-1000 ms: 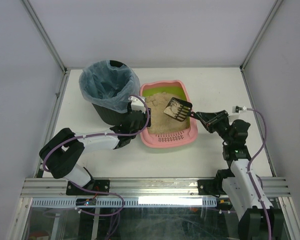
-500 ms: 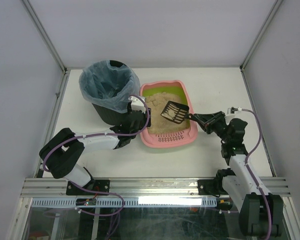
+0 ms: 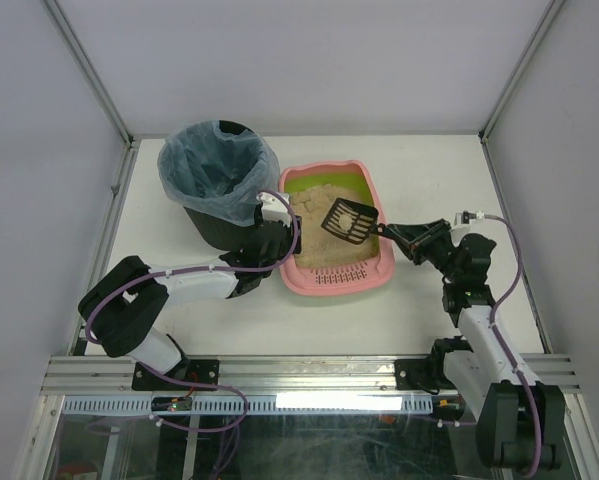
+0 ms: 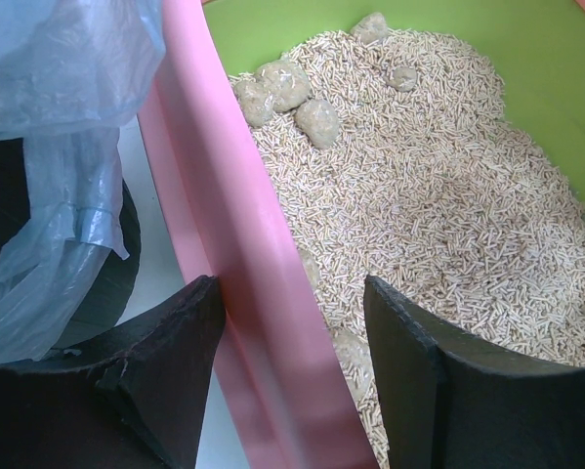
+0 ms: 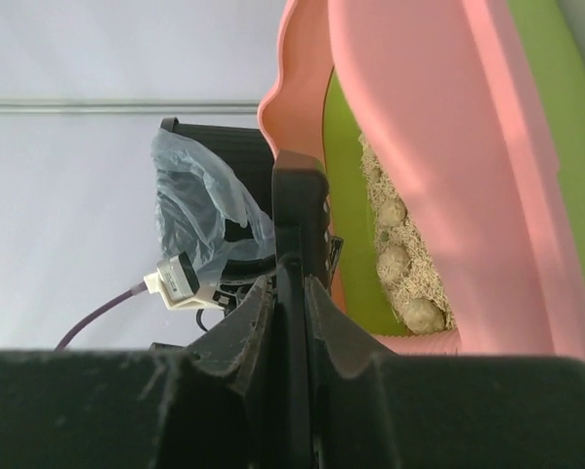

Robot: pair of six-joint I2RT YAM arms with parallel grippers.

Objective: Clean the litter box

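Left arm [image 3: 194,283] at 7 o'clock, right arm [image 3: 484,345] at 5 o'clock: both have white shells, black joints, purple cables.

R gripper [image 3: 388,231] holds scoop [image 3: 349,220] above litter box [image 3: 339,284]; L gripper [image 3: 283,236] at its rim.

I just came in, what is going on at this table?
Two robot arms are cleaning a pink plastic litter box with a green inner rim. The right pincer is shut on the handle of a small black slotted scoop, holding it over the tan litter. The left pincer straddles the box wall; whether it grips is unclear. Greyish clumps lie in the litter. A black round bin lined with a blue plastic bag stands beside the box.
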